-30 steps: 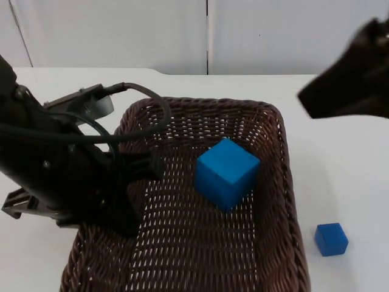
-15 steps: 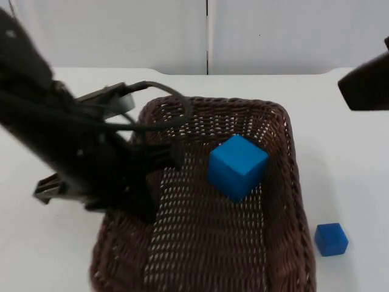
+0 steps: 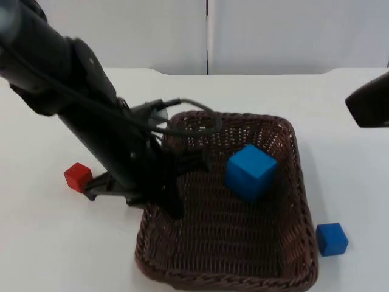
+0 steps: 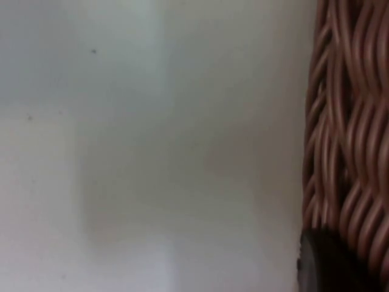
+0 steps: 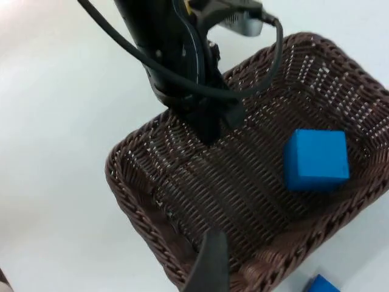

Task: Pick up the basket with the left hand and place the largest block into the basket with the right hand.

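Your basket (image 3: 285, 201) has slid right across the table (image 3: 55, 255) over the last second, uncovering a red block (image 3: 78, 177) — the left gripper (image 3: 173, 204) is clenched on the near-left rim. The large blue block (image 3: 250, 171) already sits inside, toward the far right wall, so judge the placing done. The right gripper (image 5: 209, 271) has pulled back to the table's right edge; you cannot tell its fingers. The small blue block (image 3: 332, 238) lies just outside the basket.
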Robot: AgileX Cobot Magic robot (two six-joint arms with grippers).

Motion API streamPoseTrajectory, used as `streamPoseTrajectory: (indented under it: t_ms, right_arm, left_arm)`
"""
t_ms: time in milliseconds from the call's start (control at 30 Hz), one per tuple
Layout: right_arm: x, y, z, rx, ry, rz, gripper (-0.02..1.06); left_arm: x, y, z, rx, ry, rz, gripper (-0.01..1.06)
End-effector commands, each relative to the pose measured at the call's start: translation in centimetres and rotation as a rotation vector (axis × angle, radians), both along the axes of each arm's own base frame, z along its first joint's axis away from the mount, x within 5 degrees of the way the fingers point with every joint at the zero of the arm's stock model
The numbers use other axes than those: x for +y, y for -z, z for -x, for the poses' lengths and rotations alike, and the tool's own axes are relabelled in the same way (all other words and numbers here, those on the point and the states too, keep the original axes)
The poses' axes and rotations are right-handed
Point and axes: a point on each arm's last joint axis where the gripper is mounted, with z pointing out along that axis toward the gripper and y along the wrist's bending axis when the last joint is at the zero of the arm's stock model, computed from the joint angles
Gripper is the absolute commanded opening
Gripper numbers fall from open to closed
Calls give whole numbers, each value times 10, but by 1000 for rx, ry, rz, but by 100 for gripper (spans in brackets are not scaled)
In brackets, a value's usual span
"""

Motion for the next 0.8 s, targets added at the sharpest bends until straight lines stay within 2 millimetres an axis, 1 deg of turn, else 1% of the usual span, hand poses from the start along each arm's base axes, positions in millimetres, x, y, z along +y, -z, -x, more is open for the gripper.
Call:
streamPoseTrajectory:
  t_ms: [0, 100, 600, 667, 700, 733, 767]
  right_arm:
    - [0, 0, 2, -6, -7, 0, 70]
    - [0, 0, 2, -6, -7, 0, 70]
    - [-1, -1, 0, -31, -10, 7, 70]
    - [-1, -1, 0, -31, -10, 7, 70]
    - [0, -1, 0, -25, -7, 2, 70]
    - [0, -1, 0, -25, -7, 2, 70]
    - [0, -1, 0, -25, -7, 2, 70]
  left_arm:
    - [-4, -1, -2, 3, -11, 18, 0]
    - [-4, 5, -1, 17, -11, 12, 0]
    - [-2, 6, -1, 0, 35, -7, 1]
    - [-2, 6, -1, 0, 35, -7, 11]
    - [-2, 6, -1, 0, 35, -7, 22]
    - [-2, 6, -1, 0, 35, -7, 22]
    - [-2, 6, -1, 2, 36, -7, 36]
